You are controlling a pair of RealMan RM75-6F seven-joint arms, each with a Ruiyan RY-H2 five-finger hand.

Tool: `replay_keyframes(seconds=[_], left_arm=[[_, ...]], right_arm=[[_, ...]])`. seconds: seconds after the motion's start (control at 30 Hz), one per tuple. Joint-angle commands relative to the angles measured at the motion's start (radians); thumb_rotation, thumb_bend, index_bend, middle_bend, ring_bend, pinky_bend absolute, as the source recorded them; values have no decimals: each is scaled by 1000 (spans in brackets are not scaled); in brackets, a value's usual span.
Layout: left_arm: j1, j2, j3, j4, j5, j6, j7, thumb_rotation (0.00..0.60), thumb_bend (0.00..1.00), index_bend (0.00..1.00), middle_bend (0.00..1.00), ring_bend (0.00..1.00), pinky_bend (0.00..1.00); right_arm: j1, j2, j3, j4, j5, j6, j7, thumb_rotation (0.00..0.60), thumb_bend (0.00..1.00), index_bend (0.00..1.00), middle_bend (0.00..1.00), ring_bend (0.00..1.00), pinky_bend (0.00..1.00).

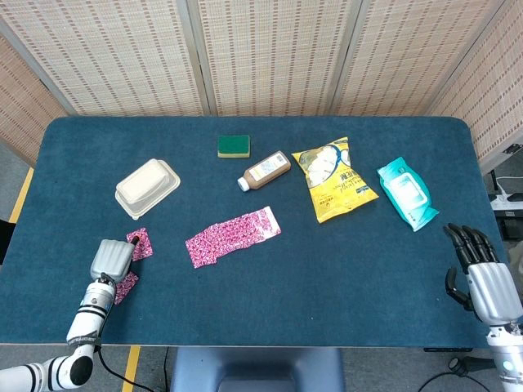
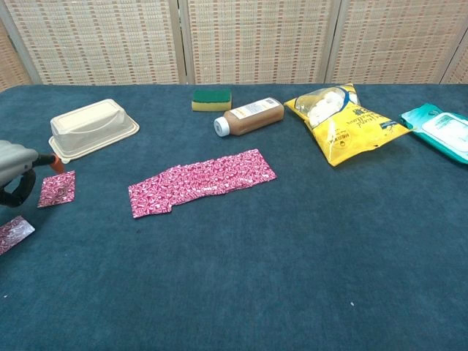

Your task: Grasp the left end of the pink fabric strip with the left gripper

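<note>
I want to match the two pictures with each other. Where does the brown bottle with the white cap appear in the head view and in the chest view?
Head view: the brown bottle lies upper centre, just right and below the green sponge.
Chest view: the bottle lies upper centre, again just right of the sponge.
Shared landmark: the yellow snack bag, next on the bottle's right in both views.

I am looking at a dark blue surface (image 1: pixel 270 286) carrying a pink fabric strip (image 1: pixel 233 236), two small pink pieces (image 1: pixel 139 243) at its left, a lidded container (image 1: pixel 147 188), sponge (image 1: pixel 234 145), brown bottle (image 1: pixel 265 171), yellow snack bag (image 1: pixel 333 178) and teal wipes pack (image 1: pixel 407 193).
</note>
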Motion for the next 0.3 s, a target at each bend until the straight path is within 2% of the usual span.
replay_keyframes(seconds=[0.03,0.17,0.3], left_arm=[[101,38,14,-24,347,294,-284,600,734,176,594,720,704],[170,86,51,-19,491,439,-415,600,710,156,527,665,689],[242,130,106,7,540,486,-506,600,700,154,470,621,656]], right_arm=[[3,4,0,-5,9,-12,-7,600,739,29,61,0,63],[-2,7,-5,-12,1,-3,-12,600,739,29,61,0,63],[-10,-2,-6,-9,-11,18,-18,600,739,29,61,0,63]])
